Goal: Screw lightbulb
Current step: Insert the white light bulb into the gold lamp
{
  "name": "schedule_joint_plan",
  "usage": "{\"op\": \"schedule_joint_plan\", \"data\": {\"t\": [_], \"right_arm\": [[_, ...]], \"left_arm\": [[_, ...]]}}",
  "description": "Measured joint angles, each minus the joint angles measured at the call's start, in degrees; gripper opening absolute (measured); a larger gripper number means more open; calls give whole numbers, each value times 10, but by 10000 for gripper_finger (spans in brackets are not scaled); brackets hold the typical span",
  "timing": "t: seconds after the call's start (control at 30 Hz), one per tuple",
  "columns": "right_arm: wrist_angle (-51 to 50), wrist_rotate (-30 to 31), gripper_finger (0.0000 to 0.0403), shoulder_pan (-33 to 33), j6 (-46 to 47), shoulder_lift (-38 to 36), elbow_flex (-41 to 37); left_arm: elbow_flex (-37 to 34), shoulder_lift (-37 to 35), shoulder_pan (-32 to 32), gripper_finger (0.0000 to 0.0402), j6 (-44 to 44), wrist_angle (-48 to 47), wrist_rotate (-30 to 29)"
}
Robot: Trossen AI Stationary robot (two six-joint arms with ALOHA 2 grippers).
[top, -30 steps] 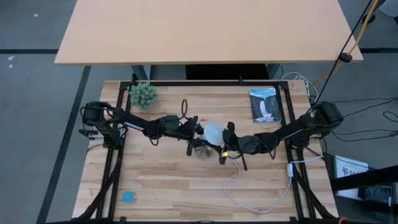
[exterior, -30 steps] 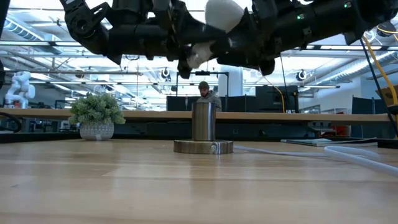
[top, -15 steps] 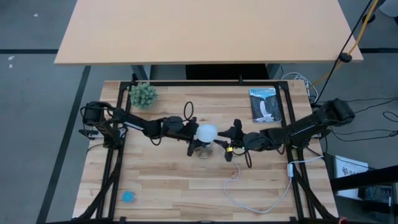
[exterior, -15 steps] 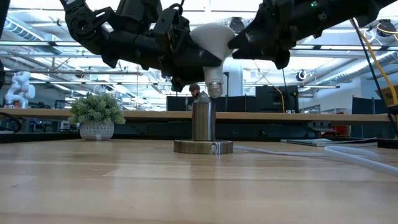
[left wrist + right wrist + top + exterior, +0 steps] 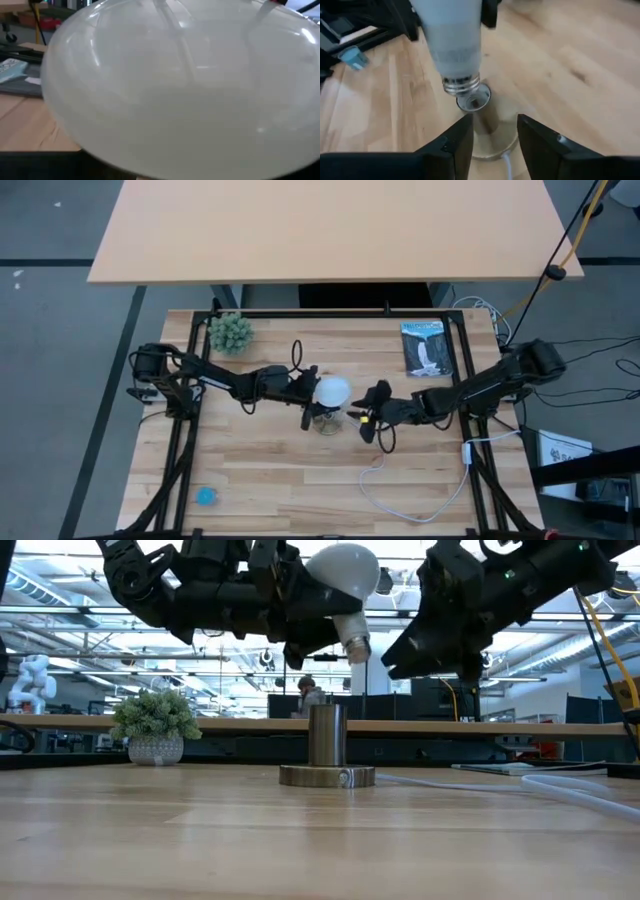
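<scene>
change: since half a second ago we see the lightbulb (image 5: 343, 580) still above the socket (image 5: 327, 745) and tilted; right gripper (image 5: 368, 416) backed off it.
lightbulb: above socket, base (image 5: 461, 84) clear of the opening.
left gripper (image 5: 308, 392): we see it clamped on the neck.
right gripper: just right of socket, fingers (image 5: 452, 145) parted, empty.
cord (image 5: 400, 505): runs from socket.
</scene>
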Motion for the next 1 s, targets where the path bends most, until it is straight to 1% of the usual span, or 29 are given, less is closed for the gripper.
{"op": "schedule_joint_plan", "data": {"t": [0.1, 0.2, 0.33, 0.5, 0.6, 0.77, 1.0], "right_arm": [[3, -1, 160, 0, 29, 19, 0], [36, -2, 180, 0, 33, 34, 0], [90, -17, 211, 0, 4, 44, 0], [103, -15, 250, -1, -25, 45, 0], [116, -14, 266, -5, -41, 47, 0], [167, -12, 276, -17, -74, 64, 0], [224, -15, 267, -24, -134, 86, 0]], "left_arm": [[0, 0, 0, 202, 0, -5, 0], [0, 0, 0, 202, 0, -9, 0], [0, 0, 0, 202, 0, -11, 0], [0, 0, 0, 202, 0, -14, 0], [0, 0, 0, 202, 0, -13, 0], [0, 0, -1, 202, 0, -8, 0], [0, 0, 0, 202, -1, -8, 1]]}}
